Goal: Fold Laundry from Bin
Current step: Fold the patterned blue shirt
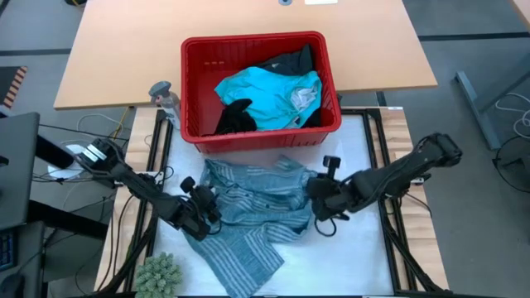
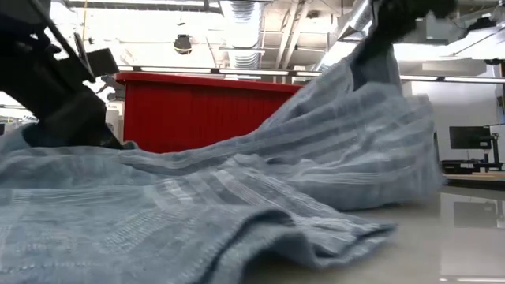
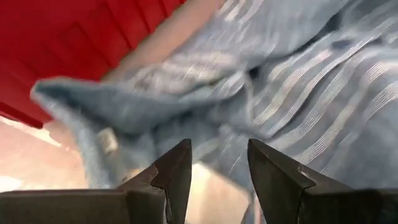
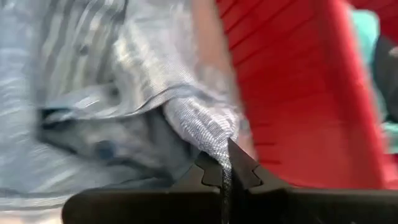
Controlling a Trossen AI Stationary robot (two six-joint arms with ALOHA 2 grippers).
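A: Start big. What takes up the work surface?

B: The white mat on the table, with the red bin standing at its far edge. The turquoise garment and black ones lie in the bin. The blue-grey striped shirt is out, spread rumpled on the mat just in front of the bin.

A: How does the shirt lie?

B: Its long axis runs roughly from the bin's front wall toward the near edge, slanting toward the left arm's side, where a loose tail trails off. It looks soft, thinly striped, with bunched folds across the middle and one side raised, as the low view shows.

A: And the arms?

B: They flank it. The right gripper is at the shirt's right edge, its fingers pressed together on a pinch of striped cloth, lifting that edge. The left gripper is at the shirt's left edge, fingers spread, with cloth directly ahead of and beneath them but nothing gripped that I can see.

A: So what does the next move hinge on?

B: My guess: the left gripper closing on the hem right ahead of it, so both sides can be pulled taut.

A: Anything smaller?

B: A small grey bottle beside the bin's left corner, and a green plant at the near left corner.
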